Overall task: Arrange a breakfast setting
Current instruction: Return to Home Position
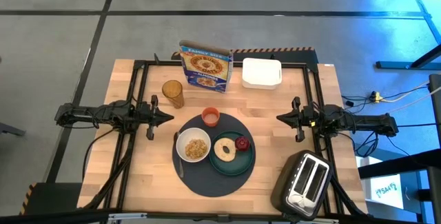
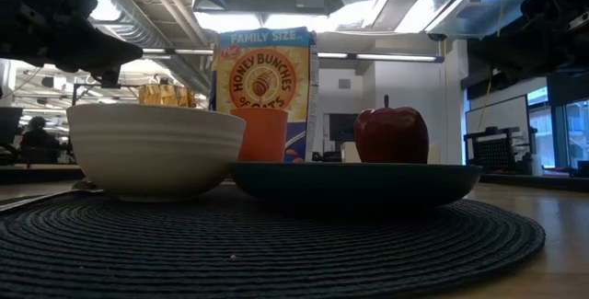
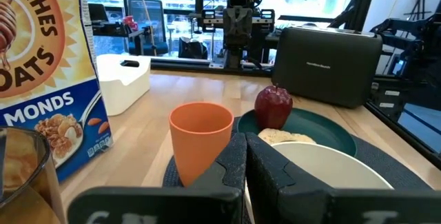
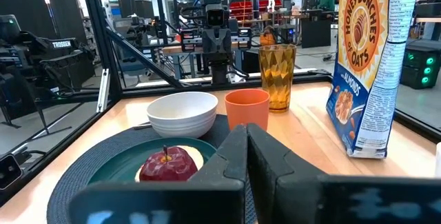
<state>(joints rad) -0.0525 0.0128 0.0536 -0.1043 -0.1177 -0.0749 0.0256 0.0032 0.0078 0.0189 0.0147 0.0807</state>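
A round dark-grey placemat (image 1: 207, 179) lies at the table's middle. On it stand a white bowl (image 1: 193, 147) with cereal, a teal plate (image 1: 238, 165) bearing a tan ring bagel (image 1: 224, 149) and a small dark-red fruit (image 1: 242, 143), and an orange cup (image 1: 210, 117) at the mat's far edge. A spoon (image 1: 178, 160) lies left of the bowl. My left gripper (image 1: 169, 118) is shut and empty, above the table left of the mat. My right gripper (image 1: 280, 118) is shut and empty, right of the mat.
A blue cereal box (image 1: 205, 65) stands at the far edge, with an amber glass (image 1: 173, 93) to its left and a white container (image 1: 262, 73) to its right. A black-and-silver toaster (image 1: 305, 181) stands at the near right corner.
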